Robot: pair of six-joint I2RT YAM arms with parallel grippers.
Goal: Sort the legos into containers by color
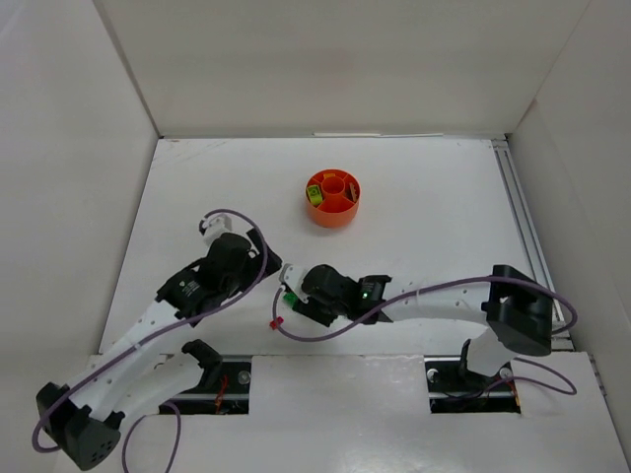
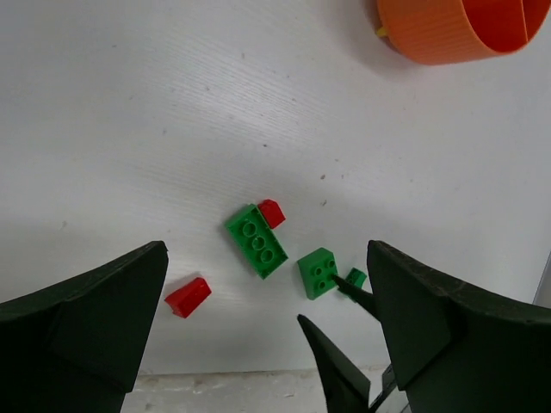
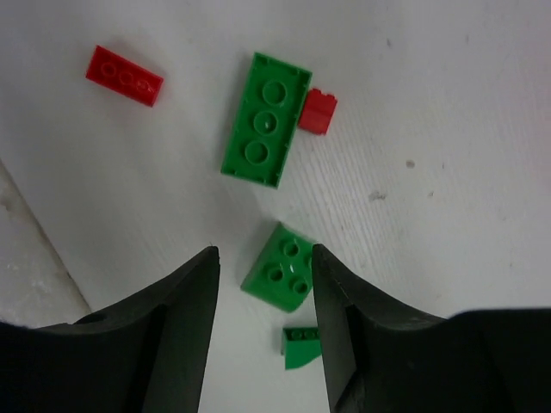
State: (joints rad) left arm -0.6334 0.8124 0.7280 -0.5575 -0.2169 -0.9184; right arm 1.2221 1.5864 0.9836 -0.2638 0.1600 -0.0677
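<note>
The orange dish stands at mid-table, with lime and yellow bricks in a left compartment; its wall shows in the left wrist view. Loose on the table lie a long green brick with a tiny red brick touching it, a square green brick, a small green piece and a flat red brick. My right gripper is open, low over the table, straddling the square green brick. My left gripper is open and empty, higher up over the same cluster.
White walls enclose the table on three sides. A metal rail runs along the right edge. My two arms lie close together near the front centre. A red brick lies near the table's front edge.
</note>
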